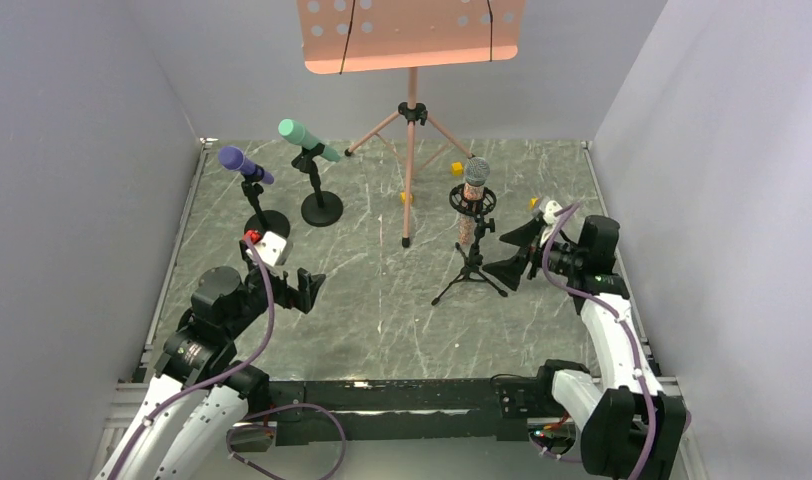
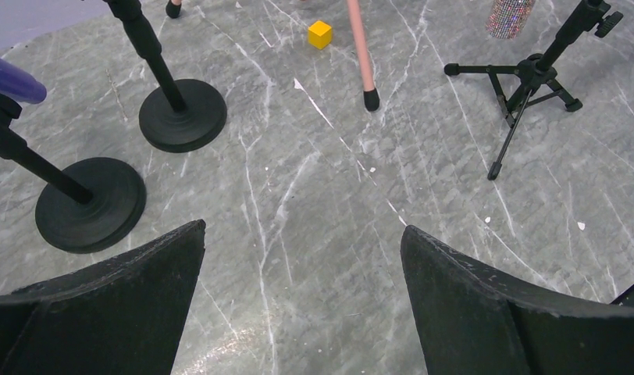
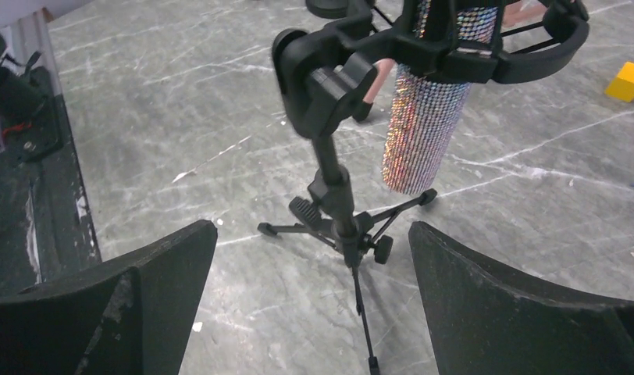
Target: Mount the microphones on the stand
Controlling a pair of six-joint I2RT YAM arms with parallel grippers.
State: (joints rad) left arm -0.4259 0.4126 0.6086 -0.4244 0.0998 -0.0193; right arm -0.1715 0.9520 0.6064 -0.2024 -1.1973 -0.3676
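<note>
Closeness settles which arm matters: the right gripper sits just beside the black tripod stand, its fingers pointing across the table at the stand's column, while the left gripper is well apart from it on the far side of the grey marbled table.

The glittery pinkish-silver microphone with the silver mesh head hangs in the black ring mount at the top of that tripod. Its long axis is upright, head up and tail pointing down toward the tripod legs without touching them. From the right wrist view it lies ahead of the fingers and higher than them, slightly to the right of the gap.

Both grippers are spread wide and hold nothing; only bare table shows between the left fingers, and the tripod stand between the right ones.

The purple stick microphone and the mint-green stick microphone each rest tilted in a clip on their own black round-based stand, near the left gripper (the purple one is the closer).

All three look seated, so I judge the task about done. The next move by the right arm should go in to the tripod's column and close the fingers there.
</note>
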